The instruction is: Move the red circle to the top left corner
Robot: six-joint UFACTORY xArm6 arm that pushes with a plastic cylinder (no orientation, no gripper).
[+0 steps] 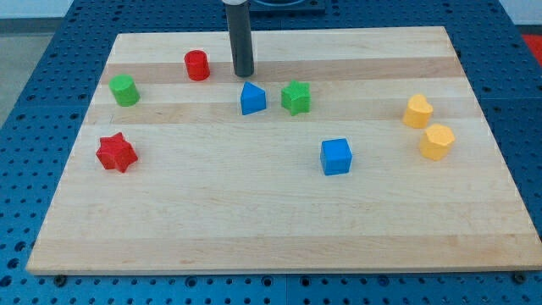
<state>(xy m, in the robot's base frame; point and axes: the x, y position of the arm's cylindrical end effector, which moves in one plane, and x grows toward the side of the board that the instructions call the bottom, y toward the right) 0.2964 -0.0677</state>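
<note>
**Desk:** What does the camera view give you?

**Me:** I see the wooden board (pixel 279 237) on a blue pegboard table (pixel 25 102). My tip (pixel 244 73) is down on the board near the view's top, a little left of centre. The rod (pixel 241 38) rises straight out of the view's top edge.

**Desk:** And the red circle?

**Me:** The red circle (pixel 197 65) sits to the view's left of my tip, apart from it, with bare wood between them. It is in the board's top-left part but short of the corner itself.

**Desk:** Are the fingers clenched or released?

**Me:** There are none to report; the arm ends in the bare rod, holding nothing.

**Desk:** What else is near the tip?

**Me:** The blue wedge-like block (pixel 252 98) lies just below my tip, not touching. The green star (pixel 295 97) is just right of that one. The green cylinder (pixel 124 90) is left of and slightly below the red circle. The red star (pixel 116 152) is lower down near the left edge. The blue cube (pixel 336 157) is right of centre. Two yellow blocks are close together at the far right, the upper yellow block (pixel 417 111) and the lower yellow block (pixel 437 141); I cannot make out their exact shapes.
</note>
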